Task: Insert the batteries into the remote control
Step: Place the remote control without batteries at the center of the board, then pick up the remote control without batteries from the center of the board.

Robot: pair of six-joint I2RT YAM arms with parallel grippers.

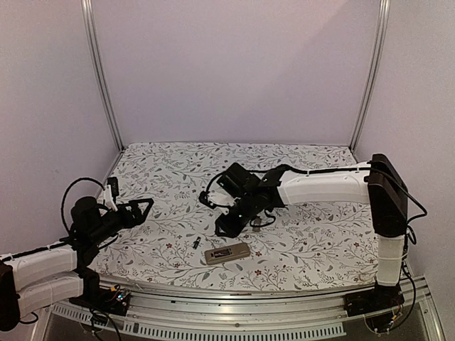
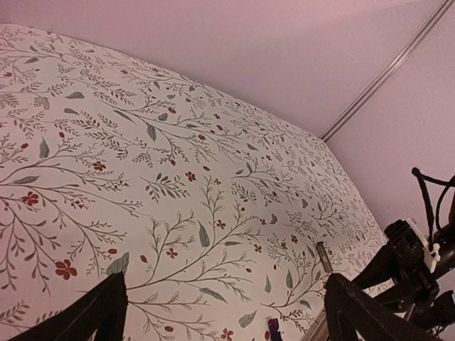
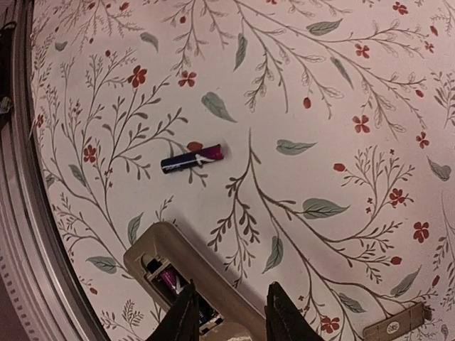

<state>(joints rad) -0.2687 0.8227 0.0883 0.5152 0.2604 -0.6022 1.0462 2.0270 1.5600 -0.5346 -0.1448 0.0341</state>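
The remote control (image 1: 227, 253) lies back up near the table's front edge, its dark recess (image 3: 170, 280) uncovered. One battery (image 3: 165, 278) sits inside the recess. A second battery (image 3: 192, 158) lies loose on the cloth to the remote's left (image 1: 195, 243) and shows low in the left wrist view (image 2: 274, 329). My right gripper (image 3: 231, 312) hangs just over the remote, jaws apart, one fingertip (image 3: 186, 309) above the recess and the other past the remote's long edge. Far to the left my left gripper (image 1: 146, 207) stands wide open above bare cloth (image 2: 224, 320).
A small flat beige strip (image 3: 394, 323) lies on the floral cloth near the remote; the left wrist view also has this strip (image 2: 323, 256). The metal front rail (image 1: 234, 295) runs close in front of the remote. Frame posts (image 1: 103, 78) stand at the back corners.
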